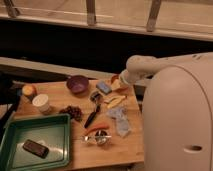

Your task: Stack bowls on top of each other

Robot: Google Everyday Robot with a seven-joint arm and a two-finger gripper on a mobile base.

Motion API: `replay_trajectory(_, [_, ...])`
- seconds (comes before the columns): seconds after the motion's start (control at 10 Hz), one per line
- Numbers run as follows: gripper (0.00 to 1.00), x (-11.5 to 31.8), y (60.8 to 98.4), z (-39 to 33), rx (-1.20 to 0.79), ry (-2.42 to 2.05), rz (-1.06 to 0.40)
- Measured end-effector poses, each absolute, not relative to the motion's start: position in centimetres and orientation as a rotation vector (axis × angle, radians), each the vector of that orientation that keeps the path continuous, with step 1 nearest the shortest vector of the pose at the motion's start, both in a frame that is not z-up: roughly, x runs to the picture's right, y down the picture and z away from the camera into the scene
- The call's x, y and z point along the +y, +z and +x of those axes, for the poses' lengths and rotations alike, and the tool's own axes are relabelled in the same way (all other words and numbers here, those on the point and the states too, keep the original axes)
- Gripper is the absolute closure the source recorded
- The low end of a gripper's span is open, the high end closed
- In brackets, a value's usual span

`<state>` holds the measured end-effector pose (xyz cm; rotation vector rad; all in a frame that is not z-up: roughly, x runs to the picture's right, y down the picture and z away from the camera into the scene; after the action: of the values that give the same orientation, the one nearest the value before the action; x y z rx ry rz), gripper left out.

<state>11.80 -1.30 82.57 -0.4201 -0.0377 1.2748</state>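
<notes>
Half-hidden bowl
The gripper (120, 80), over the bench's (131, 144) far right corner, covers most of the small round orange-red bowl (114, 79).

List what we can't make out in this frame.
1. Orange bowl: camera view, largely hidden by the gripper, which sits over it at the table's far right corner.
2. Green tray: camera view, cut off by the left and bottom edges.
3. Dark object in the tray: camera view, too blurred to identify.

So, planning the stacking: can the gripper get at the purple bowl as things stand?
Probably yes: the gripper hangs by the orange-red bowl; the purple bowl stands uncovered nearby, with nothing tall between them.
</notes>
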Motion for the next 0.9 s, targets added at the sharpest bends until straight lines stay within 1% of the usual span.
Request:
replay_trajectory(0.2, [0.33,0.2,83.6,13.7,-0.019,1.362,-0.461])
replay_trajectory(0.4, [0.33,0.3,85.4,14.6,-0.015,1.428,-0.495])
replay_trajectory(0.7, [0.33,-1.4,88.1,16.0,-0.033,1.486,-0.503])
replay_trajectory(0.9, [0.33,-2.7,89.1,16.4,-0.062,1.508,-0.484])
